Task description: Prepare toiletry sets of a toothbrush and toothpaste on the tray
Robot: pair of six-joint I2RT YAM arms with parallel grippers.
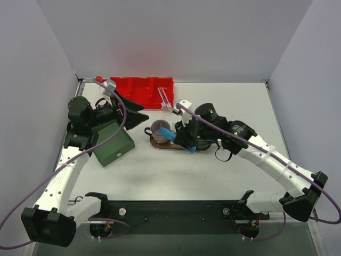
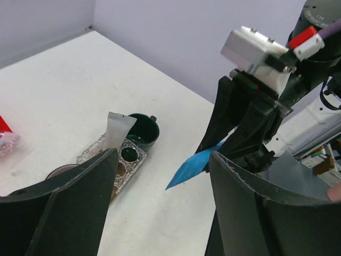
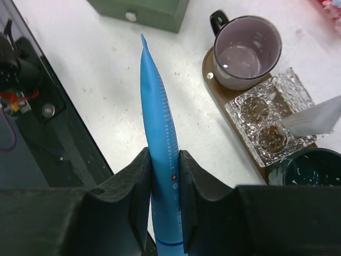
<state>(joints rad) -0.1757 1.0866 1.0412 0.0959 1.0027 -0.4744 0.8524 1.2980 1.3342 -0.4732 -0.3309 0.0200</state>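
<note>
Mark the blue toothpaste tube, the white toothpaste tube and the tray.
blue toothpaste tube [image 3: 160, 133]: right wrist view, middle of its body.
white toothpaste tube [image 2: 118, 129]: left wrist view, its wide flat end.
tray [image 3: 216, 88]: right wrist view, bare wood near its stud.

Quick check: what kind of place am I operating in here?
Probably a robot test booth, not a real bathroom: a white table boxed in by plain bare walls, with staged props such as the red bin and the tray.
</note>
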